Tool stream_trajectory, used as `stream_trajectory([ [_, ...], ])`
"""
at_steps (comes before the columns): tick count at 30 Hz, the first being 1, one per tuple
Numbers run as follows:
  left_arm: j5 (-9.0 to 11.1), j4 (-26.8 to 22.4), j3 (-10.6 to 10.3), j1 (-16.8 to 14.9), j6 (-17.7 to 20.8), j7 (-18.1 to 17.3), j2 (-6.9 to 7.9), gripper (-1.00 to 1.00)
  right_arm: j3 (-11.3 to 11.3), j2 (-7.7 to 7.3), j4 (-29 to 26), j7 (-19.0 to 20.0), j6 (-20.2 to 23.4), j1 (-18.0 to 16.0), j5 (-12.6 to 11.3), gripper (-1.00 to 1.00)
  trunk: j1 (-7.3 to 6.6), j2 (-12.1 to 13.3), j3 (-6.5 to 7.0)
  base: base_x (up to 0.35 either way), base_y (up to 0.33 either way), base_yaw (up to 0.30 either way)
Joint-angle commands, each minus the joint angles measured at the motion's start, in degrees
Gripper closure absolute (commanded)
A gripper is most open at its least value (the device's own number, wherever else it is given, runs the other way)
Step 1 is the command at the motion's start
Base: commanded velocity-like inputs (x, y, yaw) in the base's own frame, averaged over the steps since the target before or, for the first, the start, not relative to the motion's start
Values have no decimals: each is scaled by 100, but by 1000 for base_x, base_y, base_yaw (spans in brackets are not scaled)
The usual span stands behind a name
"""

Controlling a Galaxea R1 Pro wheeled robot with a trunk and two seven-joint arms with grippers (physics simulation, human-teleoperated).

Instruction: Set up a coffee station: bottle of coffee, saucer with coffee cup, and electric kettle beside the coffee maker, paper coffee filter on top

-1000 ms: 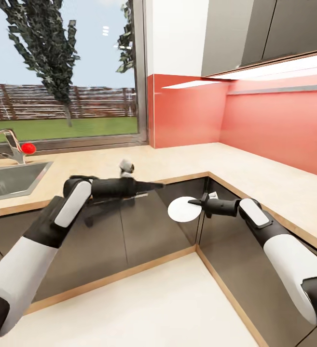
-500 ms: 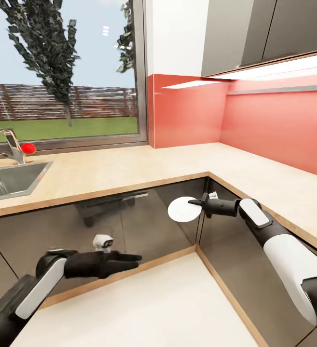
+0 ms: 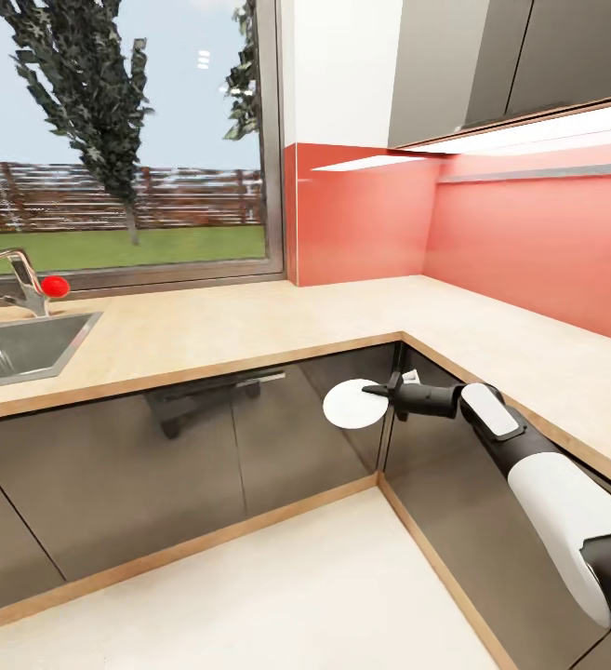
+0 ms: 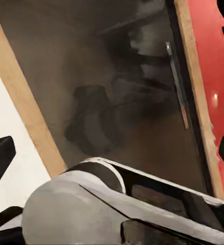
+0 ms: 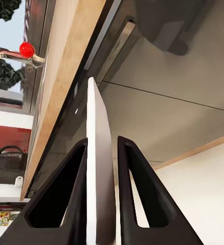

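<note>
The right pincer (image 3: 377, 390) is closed on the saucer (image 3: 351, 404). It squeezes the plate by its rim, so the plate stands on its edge and not flat. In the right wrist view the two black fingers (image 5: 135, 194) press on both sides of the thin white plate (image 5: 97, 168), and the plate sticks out past their tips.

The pincer and plate hang in the air in front of the grey cabinet fronts (image 3: 193, 447), lower than the kitchen countertop (image 3: 277, 326). The worktop is above and behind the pincer, and it also runs along beside the arm. The sink (image 3: 21, 346) and the tap with a red knob (image 3: 54, 286) are far off past the plate.

I think the job is only partly done. The saucer is picked up but not yet put down. The worktop near the pincer is bare, so I cannot tell how the other steps stand.

The saucer is round, flat, smooth and white. The worktop is light wood with a grain. The cabinet fronts are dark and shiny like a mirror. The wall behind is smooth and red.

The left wrist view looks at the shiny cabinets and a grey and white arm part. Of the left pincer only dark bits at the picture's edges show, so I cannot tell if it is open or closed
</note>
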Motion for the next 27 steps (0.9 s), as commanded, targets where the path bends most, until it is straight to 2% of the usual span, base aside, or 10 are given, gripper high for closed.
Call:
stream_trajectory([
  [1, 42, 847, -43, -5, -377, -17, -148, -100, 23, -3, 2, 66, -2, -6, 31, 100, -1, -3, -5, 0, 0, 0],
  [2, 42, 1104, -40, -5, -575, -17, -237, -100, 23, -2, 2, 66, -2, -6, 31, 100, -1, -3, -5, 0, 0, 0],
  [6, 42, 1736, -33, -4, -1063, -17, -428, -100, 24, -4, 2, 67, -2, -6, 31, 100, -1, -3, -5, 0, 0, 0],
  [9, 41, 1920, -35, -4, -1197, -17, -507, -100, 24, -2, 2, 67, -2, -6, 31, 100, -1, -3, -5, 0, 0, 0],
  [20, 41, 2058, -30, -4, -1274, -17, -613, -100, 22, -7, -6, 84, -2, -6, 22, 100, -1, -3, -5, 0, 0, 0],
  [22, 41, 2071, -28, 3, -1274, -17, -671, -100, 17, -7, -7, 85, -2, -6, 22, 100, -1, -3, -5, 0, 0, 0],
  [27, 41, 2074, -22, 4, -1274, -17, -693, -100, 22, -8, -8, 85, -2, -6, 22, 100, -1, -3, -5, 0, 0, 159],
])
